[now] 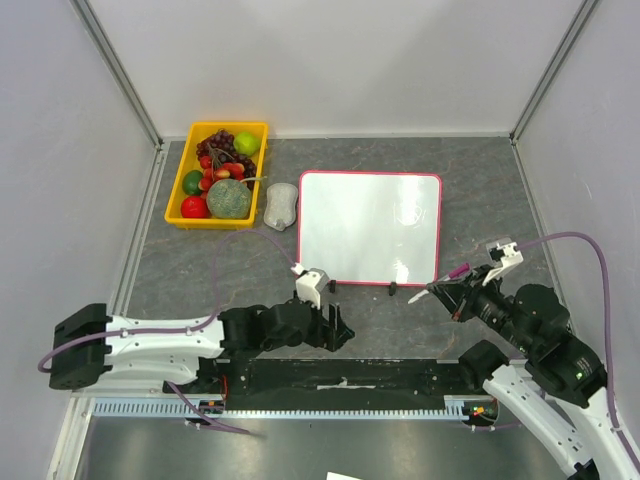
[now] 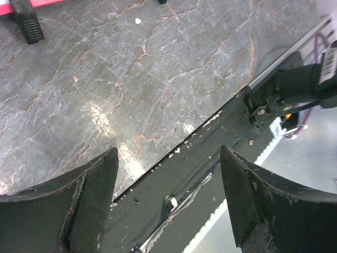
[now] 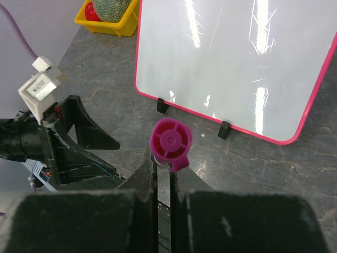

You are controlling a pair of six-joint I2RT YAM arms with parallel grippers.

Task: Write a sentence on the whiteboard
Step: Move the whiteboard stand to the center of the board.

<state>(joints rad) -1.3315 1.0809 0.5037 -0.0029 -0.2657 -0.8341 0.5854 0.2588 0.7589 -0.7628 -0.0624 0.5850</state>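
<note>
Whiteboard [image 1: 368,228] flat at centre of table [image 1: 480,180], feet on near edge. Surface mostly glare, can't tell any writing. R claw [image 3: 164,176] clamped on marker [image 3: 170,141] — magenta end facing wrist cam, near board's near-right corner. L claw [image 2: 168,158] apart, nothing btwn fingers, low by near-left corner. Fruit bin [image 1: 176,215] far left.

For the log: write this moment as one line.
left claw open, empty | right claw shut on marker | board flat, seemingly blank

Yellow basket [image 1: 200,222] of fruit [image 1: 229,198]; grey pad [image 1: 281,206] just beside it
</note>
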